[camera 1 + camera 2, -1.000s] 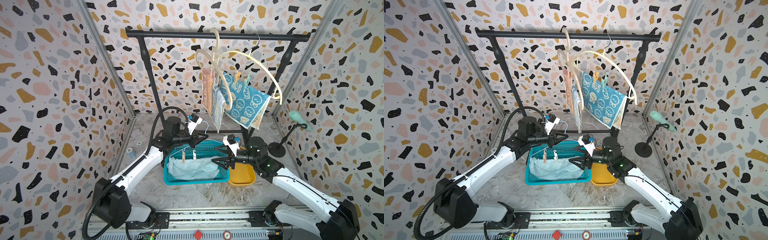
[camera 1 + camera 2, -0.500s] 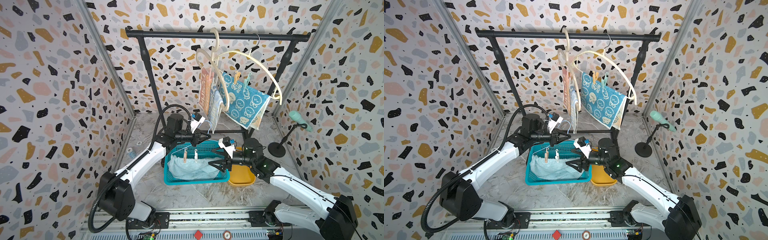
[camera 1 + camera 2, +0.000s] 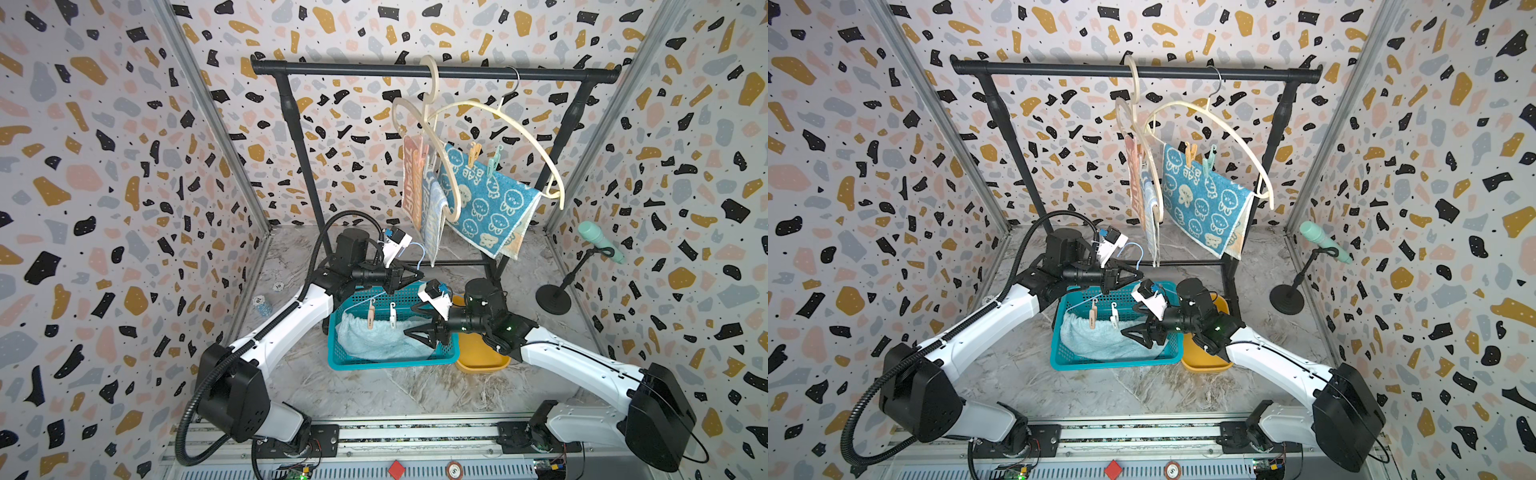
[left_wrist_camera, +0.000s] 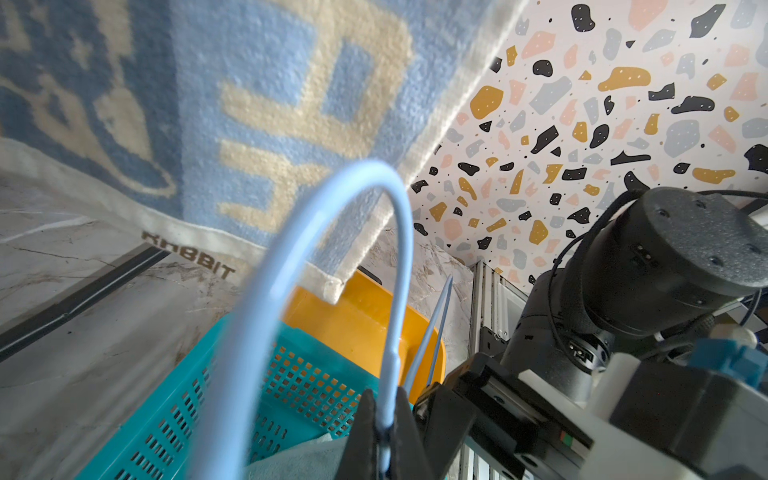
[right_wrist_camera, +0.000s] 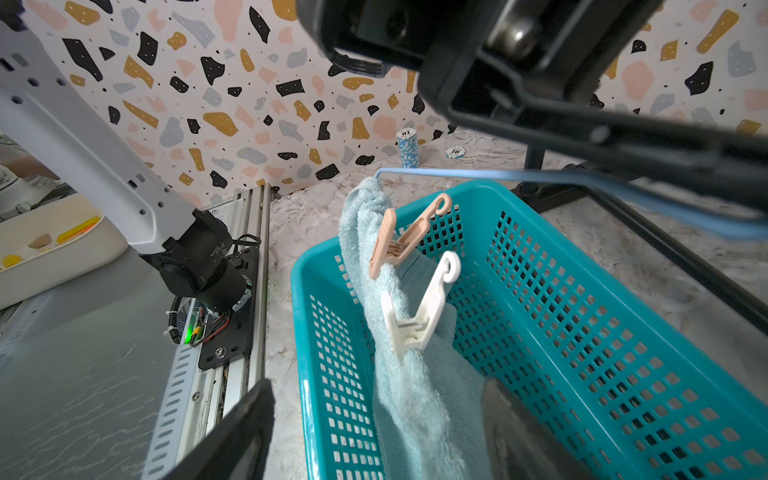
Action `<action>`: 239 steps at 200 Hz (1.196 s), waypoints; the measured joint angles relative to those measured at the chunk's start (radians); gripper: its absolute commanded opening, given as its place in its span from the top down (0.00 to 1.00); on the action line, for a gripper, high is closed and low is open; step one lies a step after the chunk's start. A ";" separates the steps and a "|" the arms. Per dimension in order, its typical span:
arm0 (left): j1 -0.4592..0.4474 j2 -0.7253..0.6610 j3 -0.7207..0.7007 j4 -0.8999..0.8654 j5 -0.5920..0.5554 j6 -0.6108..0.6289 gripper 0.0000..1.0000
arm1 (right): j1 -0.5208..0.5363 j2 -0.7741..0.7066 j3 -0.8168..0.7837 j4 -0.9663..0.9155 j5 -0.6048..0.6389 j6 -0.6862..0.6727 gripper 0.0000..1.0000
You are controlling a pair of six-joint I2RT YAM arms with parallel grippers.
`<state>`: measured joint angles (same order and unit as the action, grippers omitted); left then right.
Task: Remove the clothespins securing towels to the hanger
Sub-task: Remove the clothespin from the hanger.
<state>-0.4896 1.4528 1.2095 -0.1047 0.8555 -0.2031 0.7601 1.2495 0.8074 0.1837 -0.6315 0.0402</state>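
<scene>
clothespins (image 3: 370, 314) stand near upright on pale towel (image 3: 382, 340), hooks up.

The striped towel (image 4: 249, 83) read "RABBIT" along its pale hem. The teal towel (image 3: 492, 199) showed "RAB". A loose poker chip (image 5: 455, 152) on the surface (image 5: 320, 208) bore "10"; so did the chip stack (image 5: 407, 145).

Bright, even light; faint shadows. Top views sharp, edges bowed. Wrist close-up: blue hanger (image 4: 404, 257) blurred.

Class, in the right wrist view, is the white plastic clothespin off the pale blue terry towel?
No, the white plastic clothespin is clipped on the pale blue terry towel.
</scene>
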 measured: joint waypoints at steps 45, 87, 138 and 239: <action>-0.012 -0.001 0.000 0.000 0.000 -0.005 1.00 | 0.006 0.045 0.034 0.018 -0.001 -0.005 0.21; -0.016 -0.001 0.000 -0.001 0.000 -0.019 1.00 | 0.012 0.077 0.034 0.026 -0.007 -0.009 0.21; -0.020 -0.001 0.000 -0.004 0.000 -0.023 1.00 | 0.019 0.124 0.052 0.034 -0.016 -0.016 0.22; -0.029 -0.001 0.000 -0.031 -0.008 -0.037 1.00 | 0.041 0.164 0.064 0.068 -0.019 -0.016 0.28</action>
<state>-0.5190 1.4521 1.2095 -0.1360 0.8471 -0.2405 0.8009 1.4139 0.8715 0.2512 -0.6502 0.0238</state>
